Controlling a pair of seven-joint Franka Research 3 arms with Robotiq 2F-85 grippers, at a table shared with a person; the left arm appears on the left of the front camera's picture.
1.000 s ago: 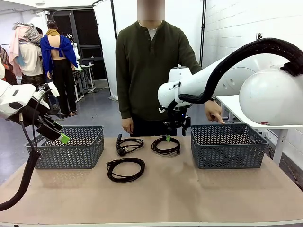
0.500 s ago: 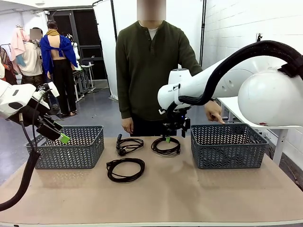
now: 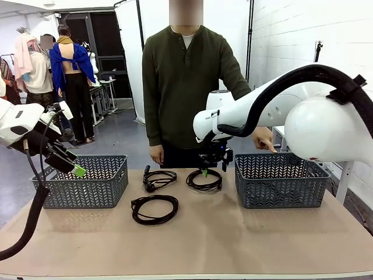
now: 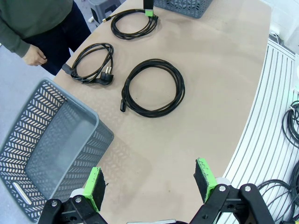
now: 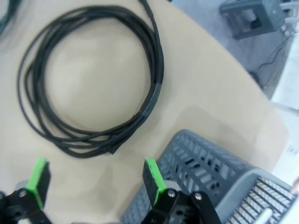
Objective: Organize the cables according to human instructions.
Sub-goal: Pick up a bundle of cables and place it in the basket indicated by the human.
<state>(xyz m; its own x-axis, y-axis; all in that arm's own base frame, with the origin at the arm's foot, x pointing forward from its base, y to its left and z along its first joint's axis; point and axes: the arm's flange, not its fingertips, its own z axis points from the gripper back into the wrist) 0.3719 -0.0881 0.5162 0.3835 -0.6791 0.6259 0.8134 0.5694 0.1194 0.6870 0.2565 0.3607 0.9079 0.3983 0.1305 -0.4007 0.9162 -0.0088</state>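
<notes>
Currently, right fingers [image 5: 152, 177]: standing apart, hanging just over the far coil [image 5: 158, 84], beside the right basket [image 3: 280, 186].
Left fingers [image 4: 204, 177]: standing apart, holding nothing, near the left basket [image 4: 28, 140].
Cables [image 4: 180, 86]: three coils lying flat on the desk [image 3: 233, 245] between the baskets.
Handling: probably light, limp, loops spreading when lifted; pinching across the bundled strands is looking safest.
</notes>
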